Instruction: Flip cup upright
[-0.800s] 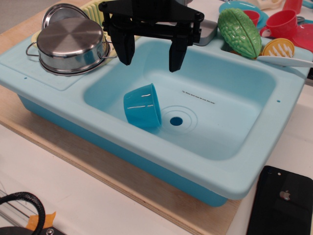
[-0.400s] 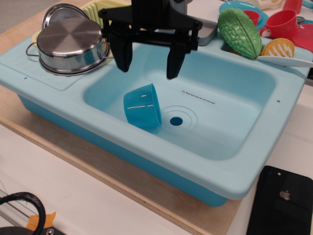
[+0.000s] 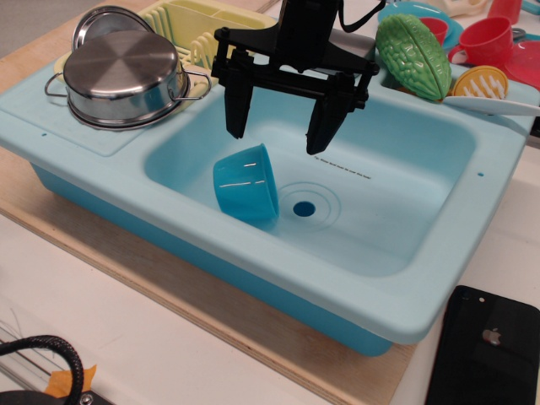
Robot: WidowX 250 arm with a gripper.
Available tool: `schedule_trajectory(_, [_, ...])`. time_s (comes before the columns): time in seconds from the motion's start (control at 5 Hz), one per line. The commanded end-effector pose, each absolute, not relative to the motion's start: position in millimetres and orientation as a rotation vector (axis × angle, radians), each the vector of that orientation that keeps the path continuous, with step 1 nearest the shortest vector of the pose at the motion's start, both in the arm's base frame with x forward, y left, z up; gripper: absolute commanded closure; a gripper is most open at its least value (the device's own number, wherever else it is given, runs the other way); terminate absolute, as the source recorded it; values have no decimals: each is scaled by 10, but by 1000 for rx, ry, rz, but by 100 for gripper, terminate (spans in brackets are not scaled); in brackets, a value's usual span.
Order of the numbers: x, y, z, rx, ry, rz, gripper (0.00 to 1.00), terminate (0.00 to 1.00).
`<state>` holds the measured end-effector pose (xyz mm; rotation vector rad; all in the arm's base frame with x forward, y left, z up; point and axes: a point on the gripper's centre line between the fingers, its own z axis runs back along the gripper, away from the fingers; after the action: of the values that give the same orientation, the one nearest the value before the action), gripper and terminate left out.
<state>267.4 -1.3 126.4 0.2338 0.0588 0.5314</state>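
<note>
The turquoise-blue cup point(image 3: 245, 182) lies tipped in the pale blue sink point(image 3: 396, 219), left of the drain point(image 3: 304, 207). Its base faces left and its mouth faces down and to the right. My black gripper point(image 3: 278, 135) hangs open and empty above the sink, just behind and above the cup. Its left finger point(image 3: 236, 110) and right finger point(image 3: 325, 122) stand wide apart and touch nothing.
A steel pot point(image 3: 122, 76) with lid sits on the sink's left counter, with a yellow dish rack point(image 3: 194, 29) behind. A green ribbed vegetable point(image 3: 412, 55), red cup point(image 3: 487, 40) and yellow scrubber point(image 3: 479, 82) are at back right. A black phone point(image 3: 485, 350) lies at front right.
The gripper has moved to the right and slightly down into the sink, staying open. The cup has not moved.
</note>
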Motion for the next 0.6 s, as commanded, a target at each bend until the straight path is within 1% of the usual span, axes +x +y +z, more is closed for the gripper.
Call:
schedule_trajectory(0.0, [2697, 89, 1220, 246, 102, 667, 0, 0])
schedule_trajectory(0.4, [2656, 215, 1079, 236, 113, 711, 0, 0])
